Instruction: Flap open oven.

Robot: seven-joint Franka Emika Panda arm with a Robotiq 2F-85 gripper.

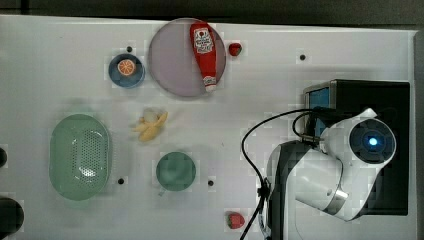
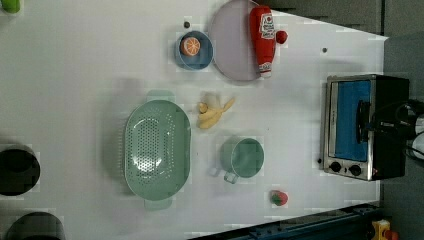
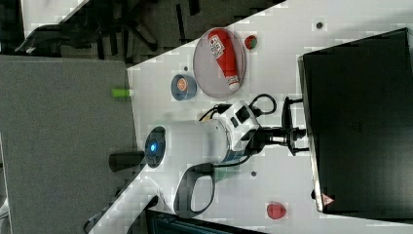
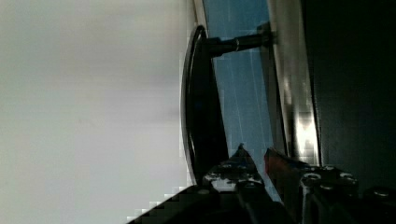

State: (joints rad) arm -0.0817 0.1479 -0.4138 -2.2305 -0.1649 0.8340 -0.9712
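**Claw at the door's top edge, behind the handle bar**

The table carries everything, and the oven is the landmark on it: a black box with a silver-framed front, standing at the far right of the left view, its blue glass door facing the middle of the table and shut flush in its frame.

The robot arm leans over the oven's top in the top view. In the right view it reaches down toward the oven's front edge, with the gripper right at that edge.

The handle is a dark bar standing off the glass on a post. Its long axis runs along the width of the door, parallel to the oven's front.

In the wrist view the gripper's fingers stand only slightly parted, with nothing clamped between them. Their tips sit in the gap on the oven side of the bar, against the blue glass; whether either one touches bar or glass I cannot tell.

My reading is that the coming move turns on this: the bar lies just away from the oven relative to the fingertips. A pull away from the oven's face, across the bar's long axis, should hook it and swing the door down.
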